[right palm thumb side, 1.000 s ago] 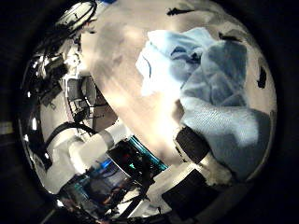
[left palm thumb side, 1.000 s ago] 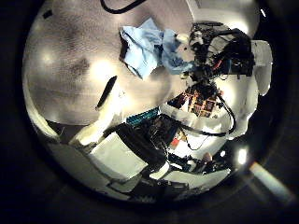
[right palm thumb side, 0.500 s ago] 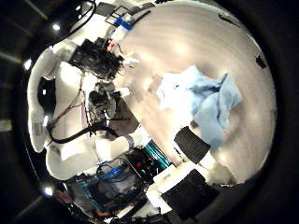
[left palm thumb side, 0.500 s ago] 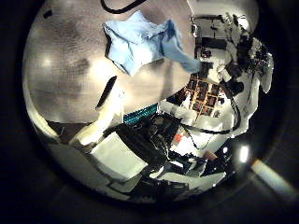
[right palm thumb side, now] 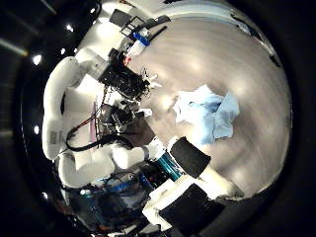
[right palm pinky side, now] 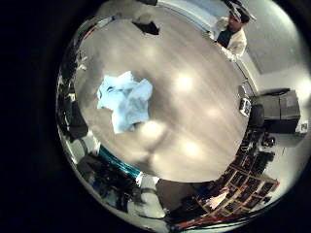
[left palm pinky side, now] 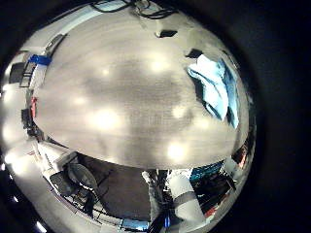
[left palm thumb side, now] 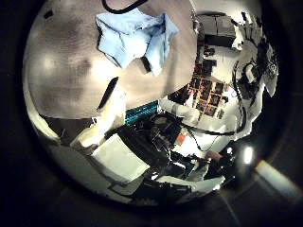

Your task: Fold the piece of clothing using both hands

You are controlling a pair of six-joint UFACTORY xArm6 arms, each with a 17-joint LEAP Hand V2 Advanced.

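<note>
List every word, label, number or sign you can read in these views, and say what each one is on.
None can be read.
The light blue garment lying crumpled on the wooden table shows no print.
Nothing on the other hand, seen from the right palm, is legible.

A crumpled light blue garment [left palm thumb side: 135, 40] lies on the table [left palm thumb side: 66, 85].

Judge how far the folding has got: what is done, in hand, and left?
Done: nothing tidy; the light blue garment lies crumpled on the table.
In hand: nothing; every palm view shows the cloth lying apart from the hands.
Left: spreading it flat, then folding.
</note>
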